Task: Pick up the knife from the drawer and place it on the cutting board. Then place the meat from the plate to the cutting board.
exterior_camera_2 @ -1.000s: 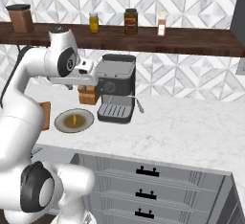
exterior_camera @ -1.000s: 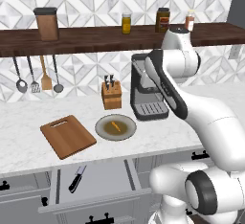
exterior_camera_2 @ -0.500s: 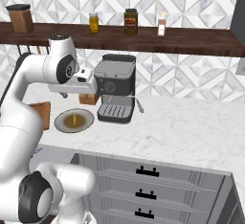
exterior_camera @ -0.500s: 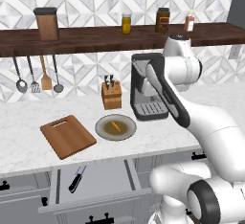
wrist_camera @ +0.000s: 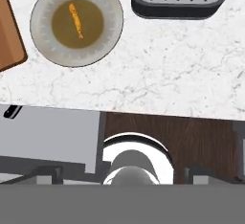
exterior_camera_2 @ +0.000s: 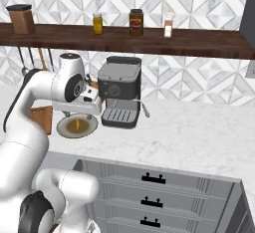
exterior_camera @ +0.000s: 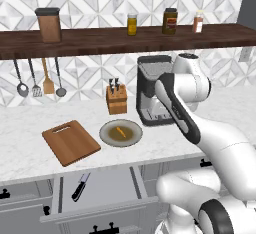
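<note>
On the left of the marble counter [exterior_camera: 20, 153], the cutting board [exterior_camera: 71, 141] is lying flat, reddish-brown wood with a slot handle near its far short edge. Below it, the grey drawer [exterior_camera: 97, 188] is standing pulled open, and the knife [exterior_camera: 80, 186] is resting inside, black handle toward the near side and slim silver-grey blade pointing away. Just right of the board, the round olive-grey plate [exterior_camera: 107, 137] with its paler rim is carrying the meat [exterior_camera: 120, 131], a tiny orange-yellow sliver at its centre. Further right, the gripper [wrist_camera: 119, 173] is hanging above the counter edge with its fingers spread wide, gripping nothing.
</note>
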Controlling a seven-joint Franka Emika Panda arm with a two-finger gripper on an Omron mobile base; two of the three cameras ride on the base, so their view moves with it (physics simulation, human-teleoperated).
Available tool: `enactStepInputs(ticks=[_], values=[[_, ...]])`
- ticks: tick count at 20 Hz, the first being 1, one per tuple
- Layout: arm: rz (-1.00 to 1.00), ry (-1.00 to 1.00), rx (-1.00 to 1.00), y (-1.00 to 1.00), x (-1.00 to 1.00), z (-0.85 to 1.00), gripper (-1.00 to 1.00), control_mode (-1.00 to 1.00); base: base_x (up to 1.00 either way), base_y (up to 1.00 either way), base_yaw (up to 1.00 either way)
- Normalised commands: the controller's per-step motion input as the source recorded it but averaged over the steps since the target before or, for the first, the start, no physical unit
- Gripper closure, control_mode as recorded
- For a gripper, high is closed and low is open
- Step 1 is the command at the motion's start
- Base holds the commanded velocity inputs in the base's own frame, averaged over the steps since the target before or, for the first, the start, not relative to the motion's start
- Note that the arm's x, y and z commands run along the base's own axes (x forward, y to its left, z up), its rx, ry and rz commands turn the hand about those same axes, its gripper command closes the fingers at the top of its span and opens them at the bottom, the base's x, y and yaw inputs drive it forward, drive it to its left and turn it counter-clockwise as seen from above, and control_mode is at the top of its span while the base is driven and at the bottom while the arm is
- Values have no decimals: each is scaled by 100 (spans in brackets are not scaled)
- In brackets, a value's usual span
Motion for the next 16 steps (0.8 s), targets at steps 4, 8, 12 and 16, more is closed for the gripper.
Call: enactStepInputs(ticks=[4, 8, 12, 16], values=[[0, 2, 0, 6, -29, -24, -100, -100, 0, 0, 0], [0, 12, 0, 38, -18, -7, -100, -100, 0, 0, 0], [0, 22, 0, 66, -3, -15, -100, -100, 0, 0, 0], [0, 25, 0, 65, 0, -25, -100, -100, 0, 0, 0]])
